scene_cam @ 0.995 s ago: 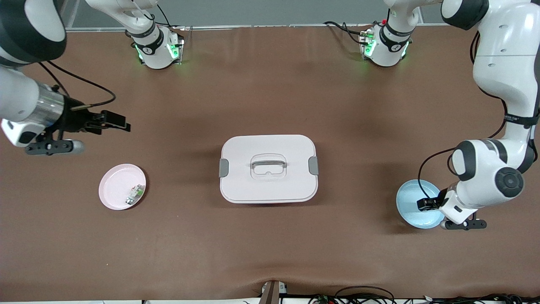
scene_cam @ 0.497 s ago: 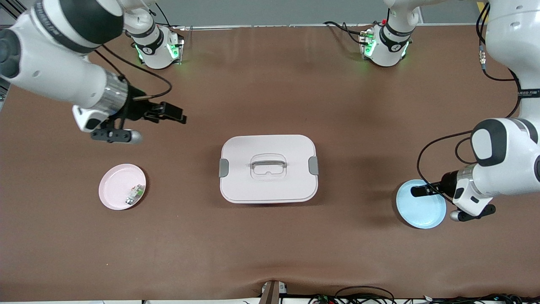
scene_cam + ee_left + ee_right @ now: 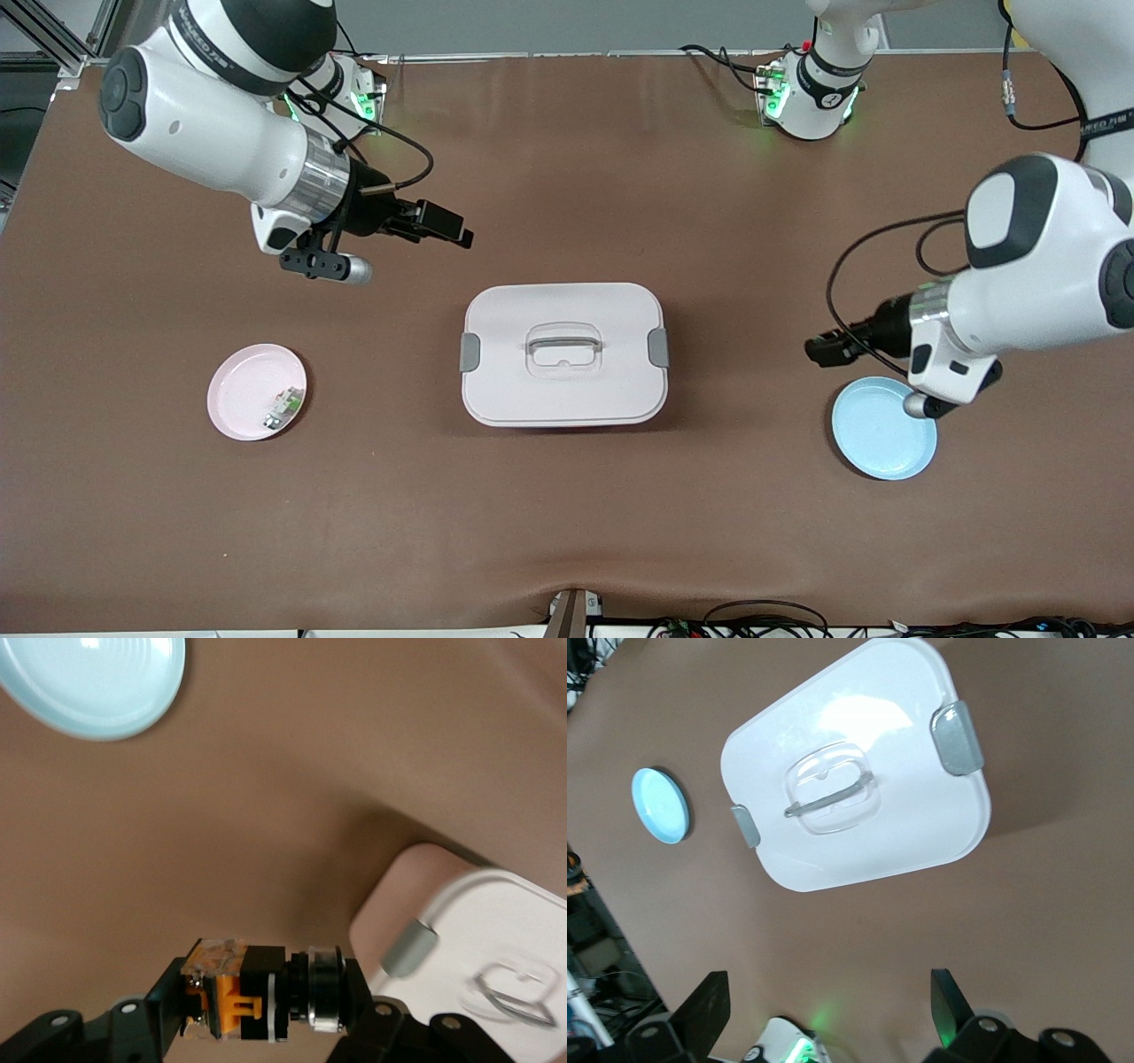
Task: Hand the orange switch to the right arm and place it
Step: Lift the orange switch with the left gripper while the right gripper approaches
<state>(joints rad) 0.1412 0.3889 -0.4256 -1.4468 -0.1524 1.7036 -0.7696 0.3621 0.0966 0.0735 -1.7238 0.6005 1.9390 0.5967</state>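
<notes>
The left claw [image 3: 819, 349] is up in the air over bare counter [image 3: 567, 514], just above the blue plate [image 3: 883, 440] at the left arm's end, between that plate and the white box [image 3: 563, 354]. It is clamped on the orange switch [image 3: 257, 990], which lies crosswise between the two fingers [image 3: 155, 1014] in the left wrist view: a black stubby body with orange bands and a silver ring at one end. In the front view the switch itself is too small to make out.

The right claw [image 3: 438, 227] hangs over the counter toward the right arm's end, above the stretch between the right arm's base and the box. Its fingers [image 3: 709, 1005] stand wide apart with nothing between them.

The box sits closed at the middle of the counter, grey clips at both ends and a handle on the lid. A pink plate [image 3: 257, 391] lies at the right arm's end, with a small white-and-green part [image 3: 283, 407] on it near the rim.
</notes>
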